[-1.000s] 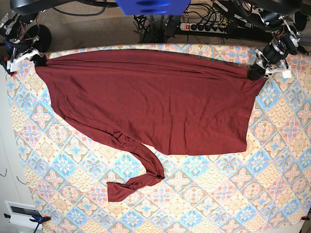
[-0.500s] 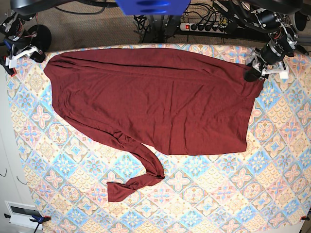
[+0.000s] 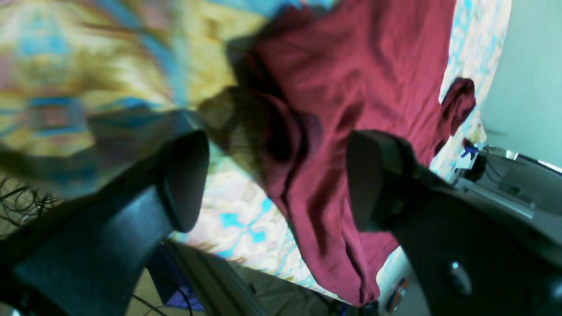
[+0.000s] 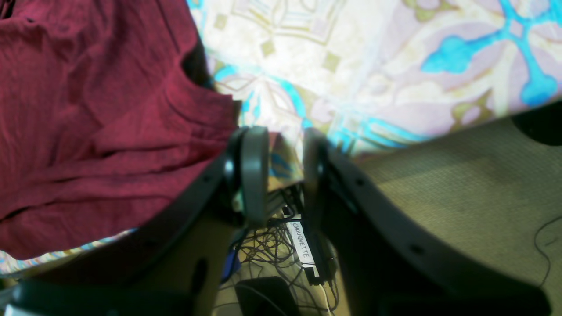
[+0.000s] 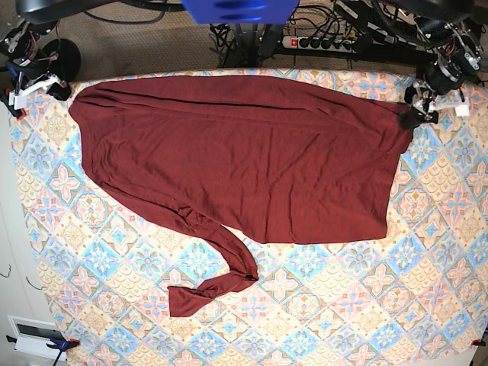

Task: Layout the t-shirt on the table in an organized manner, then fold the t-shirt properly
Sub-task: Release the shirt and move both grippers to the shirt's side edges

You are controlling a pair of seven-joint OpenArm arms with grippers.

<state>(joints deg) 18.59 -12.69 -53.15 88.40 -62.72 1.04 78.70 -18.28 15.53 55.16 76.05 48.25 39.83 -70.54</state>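
On the wide desk with the blue, pink and yellow flower-tile cloth point(image 5: 328, 320), the big dark red soft t-shirt point(image 5: 244, 152) lies spread across the far half. Its top edge runs along the far side of the desk. One long sleeve point(image 5: 217, 267) trails down toward the near side and curls into a twist, so the shirt is not flat and tidy yet.

The left gripper point(image 3: 272, 180) sits at the far corner of the shirt, on the right side of the base view. Its jaws stand wide apart with the red cloth loose between them, not pinched. The right gripper point(image 4: 285, 171) sits past the other far corner. Its jaws have a small gap and hold nothing; the shirt edge lies just beside one finger.

To do this step well, I think the twisted sleeve needs fixing next. A gripper should pinch only the sleeve end, lift it a little, and pull it straight out to the side. Slow pulls should keep the flat part from bunching up.
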